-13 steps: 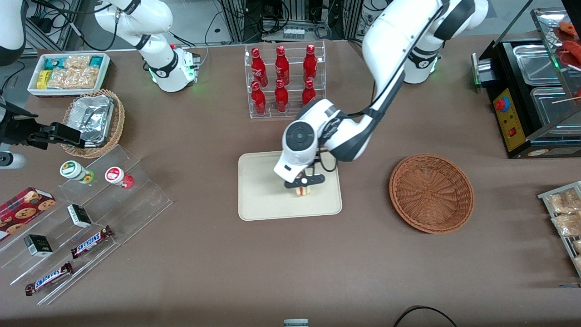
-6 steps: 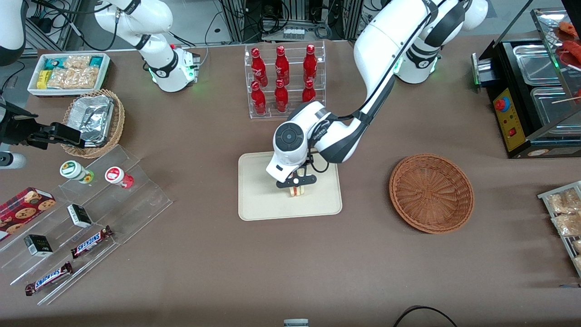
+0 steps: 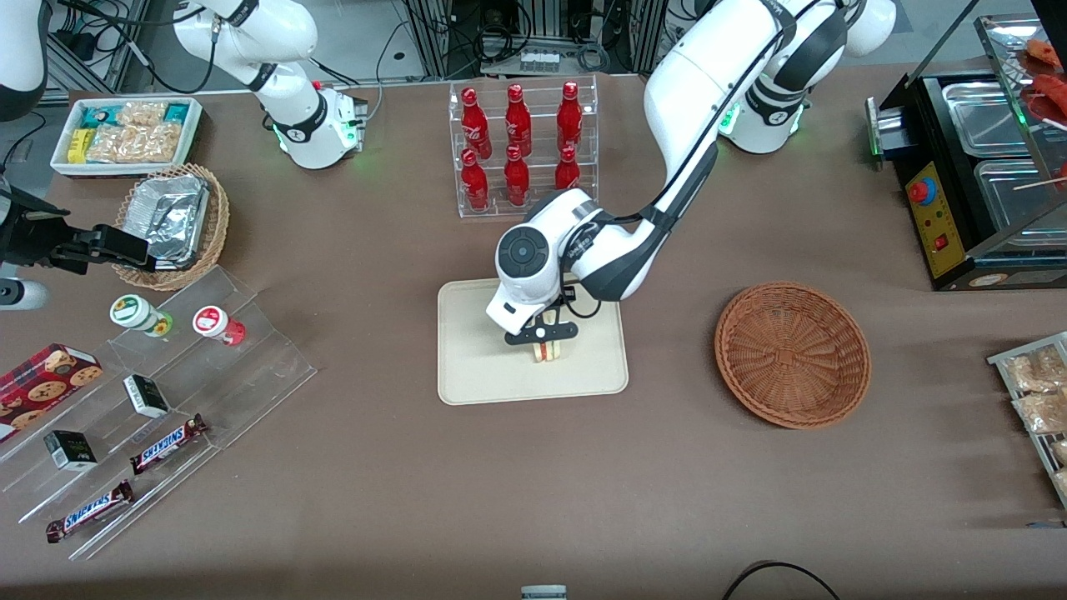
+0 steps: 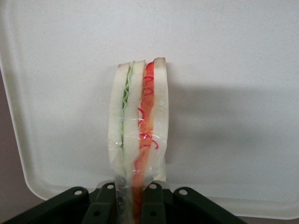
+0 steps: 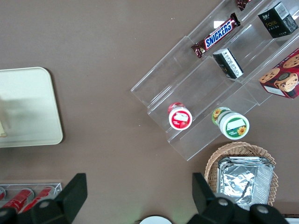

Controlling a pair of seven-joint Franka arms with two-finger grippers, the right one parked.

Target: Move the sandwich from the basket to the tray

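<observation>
Soft bread under clear wrap is what you are handling, so treat the sandwich (image 4: 138, 126) as light, squashy and a bit slick. Your judgement should be that a hard squeeze would crush the slices and a loose one could let the film slide. The best hold looks to be across the two flat bread faces, low on the wedge, which is where the gripper (image 4: 135, 205) has it now: the fingers are closed narrowly on the sandwich, one pad on each outer slice, with the wrap bunched between them.

Look at it in the wrist view: three pale slices standing on edge, a thin green layer between one pair and a red and orange layer between the other, with glossy film wrinkled over the cut side. It appears upright and not sagging.

In the front view the sandwich (image 3: 547, 351) sits under the gripper (image 3: 543, 335), over the cream tray (image 3: 475, 367), a little toward 3 o'clock of the tray's middle and well inside the rim. Whether its lower edge touches the tray surface you cannot tell from either view, though its shadow falls close beside it. The brown wicker basket (image 3: 792, 354) lies at 3 o'clock from the tray, well apart, with nothing in it.

Judging by that, no carry has been made and the release comes next. Ease the fingers apart gently; the wedge is narrow on edge and could tip onto a face once freed, which would do no harm.
</observation>
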